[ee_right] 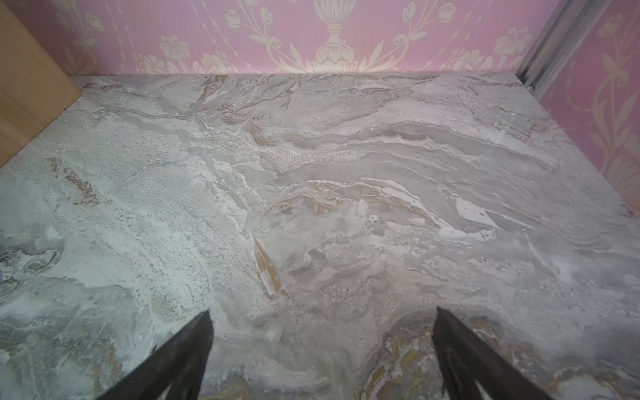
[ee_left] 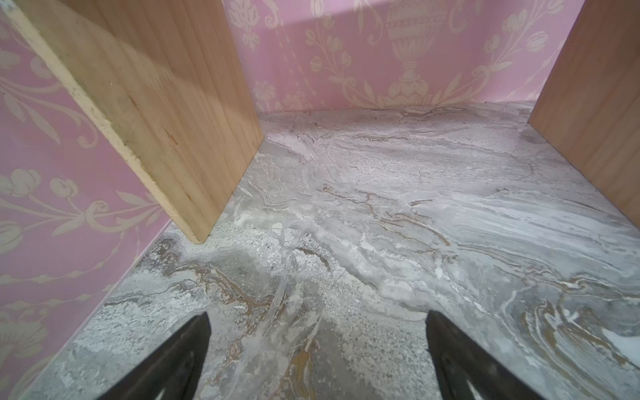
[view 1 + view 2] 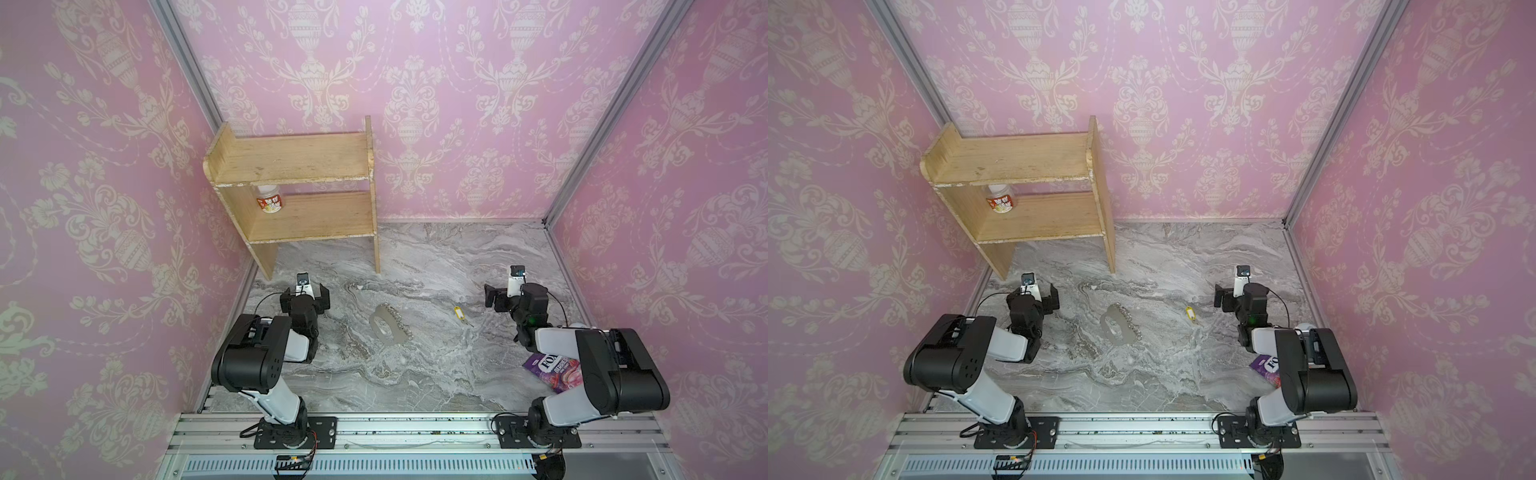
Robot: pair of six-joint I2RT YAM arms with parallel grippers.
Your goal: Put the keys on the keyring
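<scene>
Handling first: the keyring (image 3: 376, 319) lies flat on the table (image 3: 415, 374) around mid-scene in both top views, with its little rings along the right-hand edge; it looks like a thin stiff plate, light enough to skate if you nudge it, so I'd pin it down or hook it through the oval cut-out. To its right, well apart from it, are the keys (image 3: 459, 311): a yellow tag with a thin silver key poking toward the near side; light, hard, probably slick plastic; grab the tag across its narrow sides, since the key itself lies too flat to pinch.

Arms: your left end effector (image 2: 317, 315) hovers over bare table left of the keyring, facing the wooden shelf (image 3: 316, 158), fingers spread wide, nothing in them; the right end effector (image 1: 322, 311) is the same deal, released and empty, near the keys on their right, pointed at the back wall.
</scene>
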